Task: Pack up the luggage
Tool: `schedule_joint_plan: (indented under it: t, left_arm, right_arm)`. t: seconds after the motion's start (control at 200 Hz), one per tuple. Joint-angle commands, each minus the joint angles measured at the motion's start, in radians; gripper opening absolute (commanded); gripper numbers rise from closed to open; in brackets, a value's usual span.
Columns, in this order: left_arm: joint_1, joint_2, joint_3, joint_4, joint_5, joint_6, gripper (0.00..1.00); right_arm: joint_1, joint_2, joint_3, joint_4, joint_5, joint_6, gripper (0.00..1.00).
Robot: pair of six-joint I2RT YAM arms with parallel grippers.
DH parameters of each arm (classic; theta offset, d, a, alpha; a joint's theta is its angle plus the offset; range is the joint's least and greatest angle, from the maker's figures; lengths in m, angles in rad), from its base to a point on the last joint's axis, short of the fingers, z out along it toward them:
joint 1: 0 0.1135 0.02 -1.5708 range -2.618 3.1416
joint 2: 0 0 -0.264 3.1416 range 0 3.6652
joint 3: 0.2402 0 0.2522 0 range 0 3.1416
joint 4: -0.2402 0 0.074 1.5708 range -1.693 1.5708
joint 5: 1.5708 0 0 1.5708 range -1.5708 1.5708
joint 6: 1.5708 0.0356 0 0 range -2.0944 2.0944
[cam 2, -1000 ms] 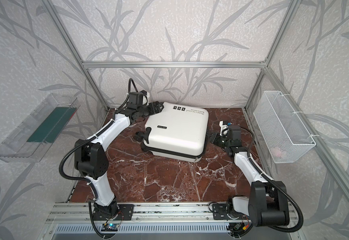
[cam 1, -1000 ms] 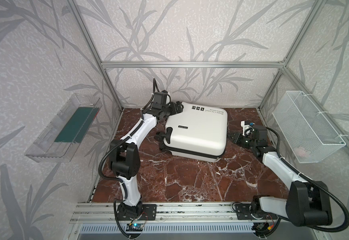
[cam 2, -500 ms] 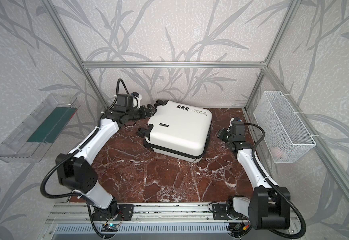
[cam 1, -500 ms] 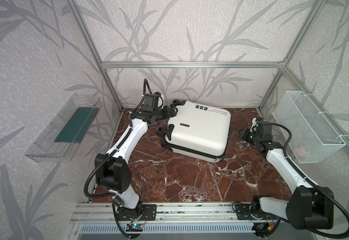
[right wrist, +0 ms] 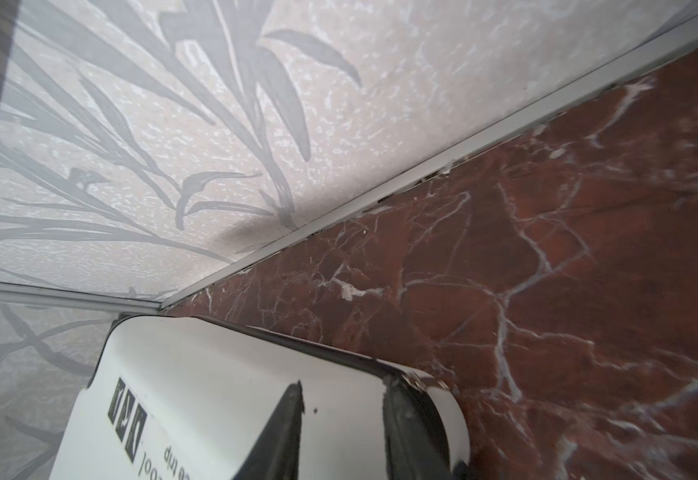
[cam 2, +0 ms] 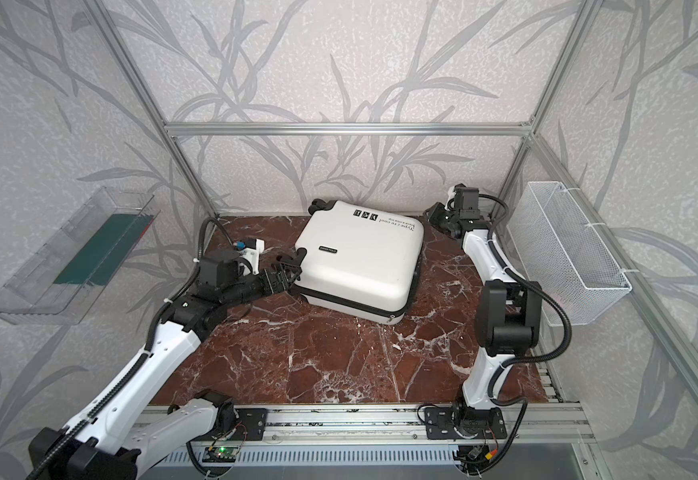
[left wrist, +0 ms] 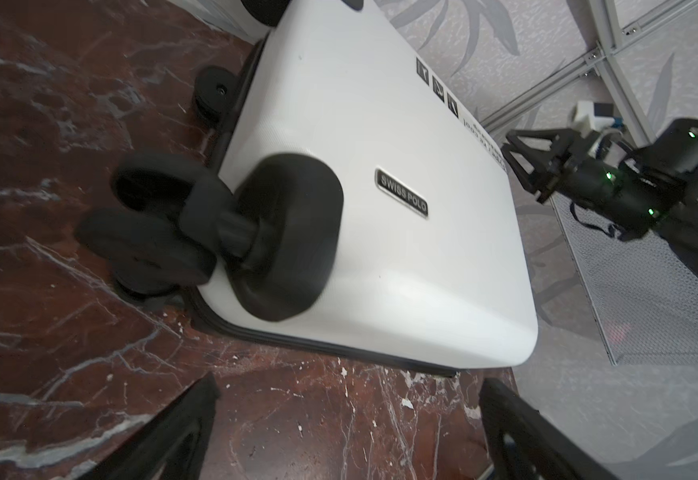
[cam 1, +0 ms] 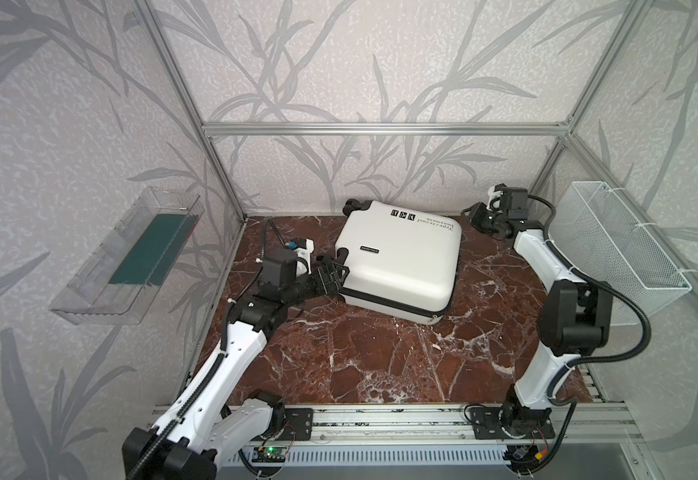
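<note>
The luggage [cam 1: 401, 262] lies flat and shut on the counter [cam 1: 380, 365], white shell up. It sits in the far half, skewed to the counter edges. Its far-left corner wheels [cam 1: 355, 204] are just beside the back wall [cam 1: 380, 166], and the far-right corner is near that wall too. A black zipper seam [cam 1: 384, 301] runs along the near edge. A broad stretch of marble shows between that near edge and the front rail [cam 1: 380, 424], with narrower strips on each side.

The left claw [cam 1: 335, 274] is low over the left strip, jaws spread wide with nothing between them. In the left wrist view its fingers [left wrist: 181, 428] frame bare marble, with the near-left wheel [left wrist: 289, 237] just ahead. In both top views the tips are just beside that wheel; cannot tell if they touch.

The right claw [cam 1: 474, 214] is at the luggage's far-right corner, close to the back wall. Its jaws are partly apart and hold nothing visible. In the right wrist view the shell corner shows through the gap between its fingers [right wrist: 285, 428]; contact unclear.

The wire basket [cam 1: 617, 249] hangs on the right wall and the clear bin [cam 1: 131, 257] on the left wall, both apart from the luggage.
</note>
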Motion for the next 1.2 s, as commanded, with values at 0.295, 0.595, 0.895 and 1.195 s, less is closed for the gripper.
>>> schedule_joint_plan:
  t: [0.295,0.595,0.895,1.195]
  left_arm:
    - [-0.099,-0.03,-0.156,0.114,-0.054,-0.084,0.99]
    - [-0.098,0.059,-0.128,0.164,-0.104,-0.044,0.99]
    - [-0.073,0.119,-0.073,0.188,-0.129,0.008,0.99]
    - [-0.05,0.235,0.031,0.203,-0.091,0.077,0.99]
  right_arm:
    - [0.022,0.285,0.313,-0.133,-0.352,0.046,0.32]
    - [0.03,0.138,-0.023,0.149,-0.492,0.086,0.28]
    - [0.078,-0.052,-0.487,0.461,-0.513,0.134,0.26]
    - [0.188,-0.201,-0.879,0.744,-0.452,0.197,0.25]
